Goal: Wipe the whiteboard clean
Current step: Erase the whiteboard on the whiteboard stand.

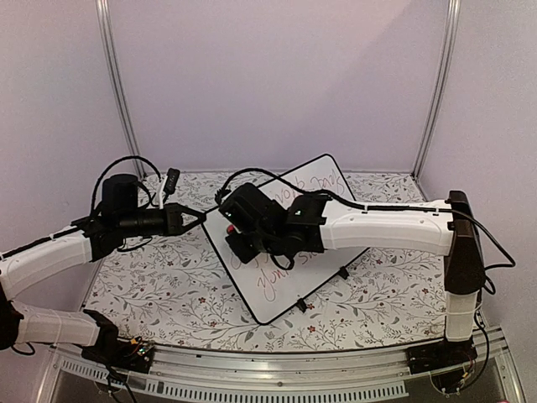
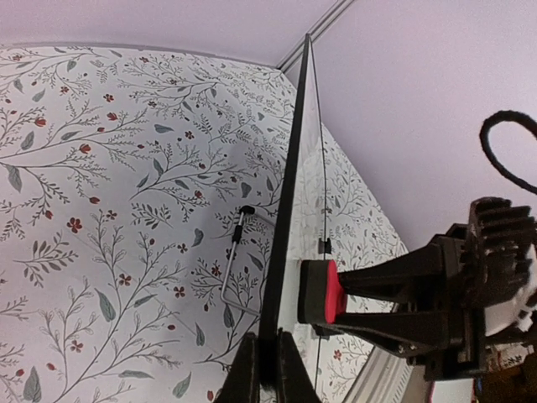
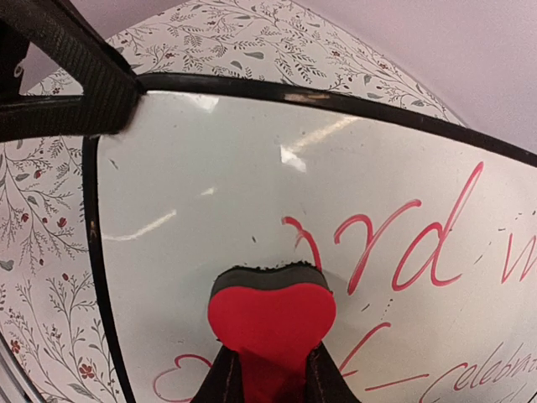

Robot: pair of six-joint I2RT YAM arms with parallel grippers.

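The whiteboard stands tilted on the table, its glossy white face bearing red handwriting. My left gripper is shut on the board's left black rim and holds it. My right gripper is shut on a red heart-shaped eraser whose black felt side presses against the board's face near its upper left corner. In the left wrist view the eraser shows edge-on against the board. The left fingers show at the board's corner in the right wrist view.
The table has a floral cloth. The board's wire stand rests on the cloth behind it. White booth walls and metal posts close in the back and sides. A black camera sits on my left arm.
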